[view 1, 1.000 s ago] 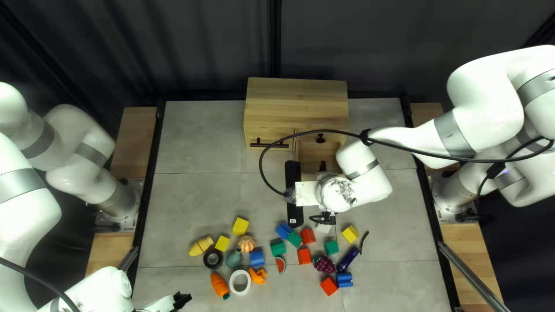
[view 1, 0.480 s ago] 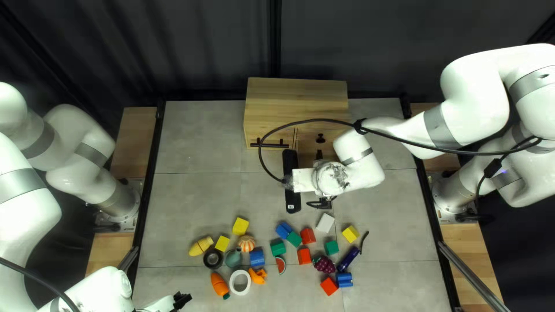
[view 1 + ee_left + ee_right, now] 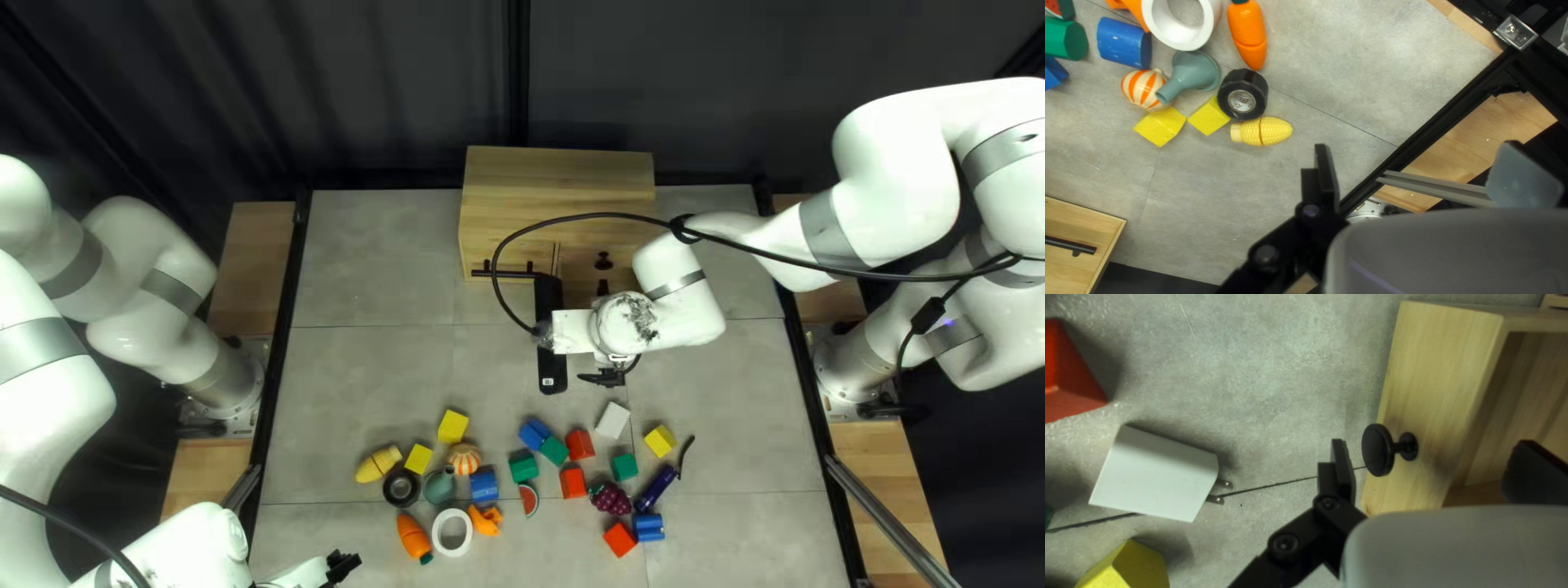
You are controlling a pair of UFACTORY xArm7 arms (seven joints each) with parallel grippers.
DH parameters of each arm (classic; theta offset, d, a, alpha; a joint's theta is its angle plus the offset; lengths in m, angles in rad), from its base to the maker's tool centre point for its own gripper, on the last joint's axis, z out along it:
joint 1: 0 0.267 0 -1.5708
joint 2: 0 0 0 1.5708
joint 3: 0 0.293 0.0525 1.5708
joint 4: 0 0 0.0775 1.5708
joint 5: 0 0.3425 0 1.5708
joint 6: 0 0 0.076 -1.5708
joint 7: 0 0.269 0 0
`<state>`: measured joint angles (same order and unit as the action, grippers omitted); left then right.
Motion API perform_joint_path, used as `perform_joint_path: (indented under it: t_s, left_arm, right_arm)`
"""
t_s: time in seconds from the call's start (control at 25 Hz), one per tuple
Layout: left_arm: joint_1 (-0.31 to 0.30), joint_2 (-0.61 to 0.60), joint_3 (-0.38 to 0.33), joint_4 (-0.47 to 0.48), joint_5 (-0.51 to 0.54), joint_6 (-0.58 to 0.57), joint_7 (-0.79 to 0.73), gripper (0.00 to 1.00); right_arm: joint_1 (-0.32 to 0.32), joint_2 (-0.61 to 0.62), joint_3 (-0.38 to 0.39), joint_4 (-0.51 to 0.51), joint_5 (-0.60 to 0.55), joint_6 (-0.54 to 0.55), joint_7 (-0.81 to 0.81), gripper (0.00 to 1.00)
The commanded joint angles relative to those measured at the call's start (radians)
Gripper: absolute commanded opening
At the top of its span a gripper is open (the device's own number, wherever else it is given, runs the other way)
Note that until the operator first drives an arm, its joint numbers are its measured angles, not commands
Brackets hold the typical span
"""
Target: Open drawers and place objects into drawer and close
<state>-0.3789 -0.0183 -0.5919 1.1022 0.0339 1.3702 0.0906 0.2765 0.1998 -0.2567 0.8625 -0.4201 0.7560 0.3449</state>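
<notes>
My right gripper [image 3: 605, 377] hangs low by the cabinet [image 3: 557, 180] in the top left view, largely hidden under its wrist. In the right wrist view that gripper [image 3: 1438, 465] is open. Its fingers stand wide apart, with the round black knob [image 3: 1378, 449] and the front panel of a pulled-out wooden drawer [image 3: 1440, 375] between them; no grip on either shows. The visible part of the drawer's inside holds nothing. My left gripper [image 3: 343, 565] stays at the near left; in the left wrist view this gripper [image 3: 1421, 177] is open around nothing.
Ahead of the right gripper's near finger lie a white wall charger [image 3: 1156, 473], a red block [image 3: 1067, 381] and a yellow block [image 3: 1126, 569]. Toy corn [image 3: 1262, 131], black tape [image 3: 1244, 93] and a carrot [image 3: 1249, 32] lie at the table's near left. A black bar handle [image 3: 506, 273] marks the cabinet's left front.
My right gripper and wrist have moved toward the cabinet and slightly left, uncovering the white wall charger. Since half a second ago they have shifted only a little. The left arm has stayed still.
</notes>
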Motion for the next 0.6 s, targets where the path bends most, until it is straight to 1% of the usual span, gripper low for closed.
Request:
perform_joint_path:
  t_s: [0.04, 0.28, 0.6]
  left_arm:
    - [0.000, 0.000, 0.000, 0.000, 0.000, 0.000, 0.000, 1.00]
    - [0.000, 0.000, 0.000, 0.000, 0.000, 0.000, 0.000, 1.00]
    - [0.000, 0.000, 0.000, 0.000, 0.000, 0.000, 0.000, 1.00]
  right_arm:
    - [-0.003, 0.001, 0.003, -0.007, 0.013, -0.011, -0.003, 1.00]
    - [-0.013, 0.001, 0.005, -0.029, 0.042, -0.045, -0.013, 1.00]
    - [-0.010, 0.000, 0.011, -0.033, 0.056, -0.051, -0.006, 1.00]
